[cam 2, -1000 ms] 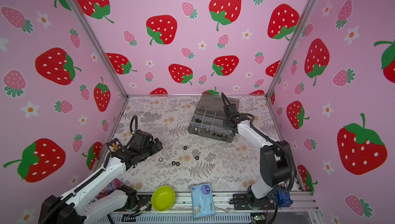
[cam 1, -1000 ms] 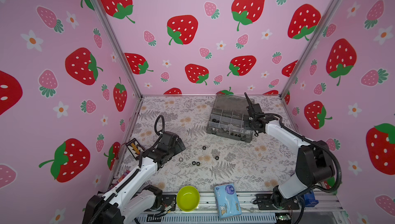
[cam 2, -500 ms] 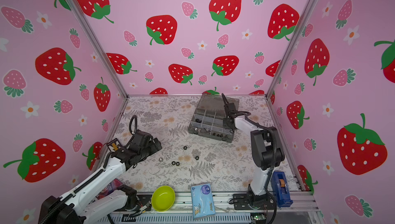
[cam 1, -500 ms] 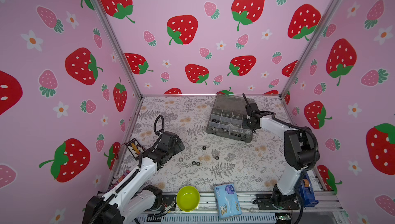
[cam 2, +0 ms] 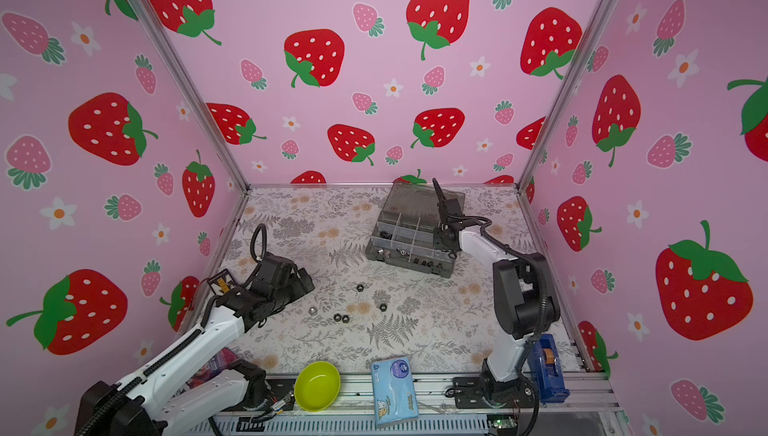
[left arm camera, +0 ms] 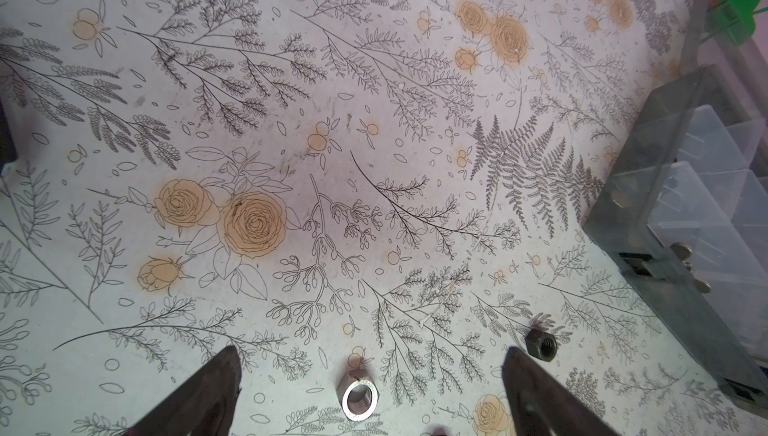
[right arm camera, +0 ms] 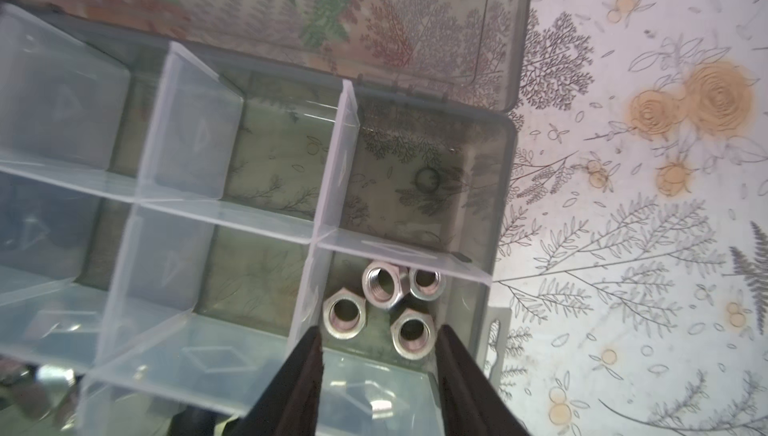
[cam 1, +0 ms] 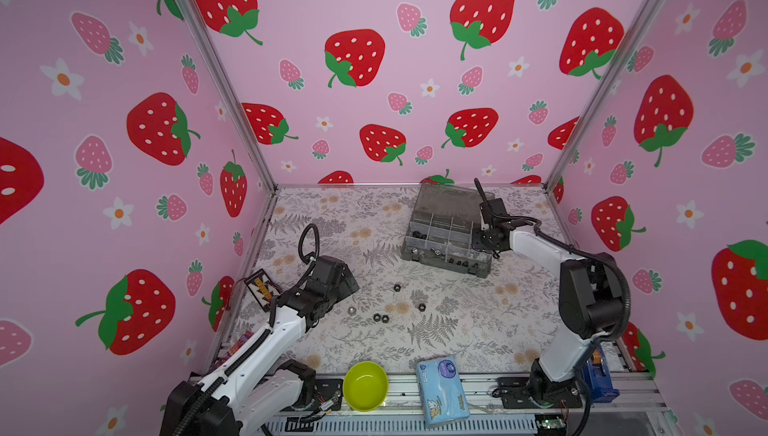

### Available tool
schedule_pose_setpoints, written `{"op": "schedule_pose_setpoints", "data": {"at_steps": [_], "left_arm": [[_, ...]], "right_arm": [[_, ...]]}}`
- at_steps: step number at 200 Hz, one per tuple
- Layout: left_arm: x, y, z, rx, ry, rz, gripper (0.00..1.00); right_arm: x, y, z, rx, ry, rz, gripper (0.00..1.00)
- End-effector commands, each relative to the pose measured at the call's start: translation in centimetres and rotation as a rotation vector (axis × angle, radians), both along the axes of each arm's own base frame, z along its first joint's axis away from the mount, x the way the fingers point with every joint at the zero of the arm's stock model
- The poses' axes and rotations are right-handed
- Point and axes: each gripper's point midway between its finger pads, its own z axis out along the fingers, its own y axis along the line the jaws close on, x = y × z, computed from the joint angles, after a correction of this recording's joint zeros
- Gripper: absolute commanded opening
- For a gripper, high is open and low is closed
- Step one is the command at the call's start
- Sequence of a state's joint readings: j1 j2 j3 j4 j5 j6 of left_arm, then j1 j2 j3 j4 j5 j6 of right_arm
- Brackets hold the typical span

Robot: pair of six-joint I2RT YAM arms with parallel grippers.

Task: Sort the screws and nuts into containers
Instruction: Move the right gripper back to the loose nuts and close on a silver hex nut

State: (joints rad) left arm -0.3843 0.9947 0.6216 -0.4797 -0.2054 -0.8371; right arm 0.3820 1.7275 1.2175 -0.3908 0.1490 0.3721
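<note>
At the 6 o'clock edge of the floral surface (cam 1: 478,330) a lime-green bowl (cam 1: 365,386) is sitting, with a blue tissue pack (cam 1: 442,390) lying just beside it toward 3 o'clock and a blue tape dispenser (cam 2: 548,367) standing near 4 o'clock. Around 8 o'clock the left gripper (left arm camera: 370,348) is hanging low over the surface with its jaws spread wide and gripping nothing. A silver hex nut (left arm camera: 359,396) is lying flat between the fingers, touching neither, and a black hex nut (left arm camera: 541,346) is resting just outside one fingertip. In both top views four black hex nuts (cam 1: 377,317) are lying loose near the middle of the surface, two side by side close to the silver one, the others apart toward 1 o'clock. Farther back, at about 1 o'clock, the smoky-grey organizer box (cam 1: 444,262) is sitting with its lid (cam 1: 453,201) standing open on the 12 o'clock side; its nearest row is holding small dark and silver pieces, too small to name. The right gripper (right arm camera: 380,330) is pointing down into the box's 3 o'clock end, jaws partly apart and gripping nothing, over an end compartment against the side wall where four silver hex nuts (right arm camera: 380,288) are lying clustered, one tilted on the others
</note>
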Motion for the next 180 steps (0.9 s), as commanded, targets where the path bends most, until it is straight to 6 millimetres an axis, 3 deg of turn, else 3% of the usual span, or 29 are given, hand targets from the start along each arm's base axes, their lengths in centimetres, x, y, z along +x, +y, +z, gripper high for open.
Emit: {"op": "schedule_pose_setpoints", "data": {"at_steps": [1,39,75,104,138,180], "left_arm": [[-0.1,1.1,0.3,0.030,-0.004,0.049,0.99],[-0.8,3.0,-1.0,0.006,0.028,0.147,0.99],[-1.9,5.7,-2.2,-0.060,0.042,0.268,0.99],[-3.0,7.8,-2.5,-0.109,0.036,0.350,0.99],[-4.4,9.6,-2.5,-0.120,0.038,0.432,0.99],[-5.0,10.5,-1.7,-0.102,0.026,0.456,0.99]], "right_arm": [[-2.0,1.7,2.9,0.007,-0.051,0.042,0.48],[-7.4,9.3,4.4,-0.010,-0.090,0.230,0.51],[-14.2,18.3,3.2,0.035,-0.086,0.465,0.54],[-19.3,24.5,1.8,0.072,-0.061,0.637,0.57],[-23.6,30.1,0.1,0.023,-0.054,0.812,0.58],[-27.1,33.7,-2.9,-0.066,-0.041,0.953,0.58]]}}
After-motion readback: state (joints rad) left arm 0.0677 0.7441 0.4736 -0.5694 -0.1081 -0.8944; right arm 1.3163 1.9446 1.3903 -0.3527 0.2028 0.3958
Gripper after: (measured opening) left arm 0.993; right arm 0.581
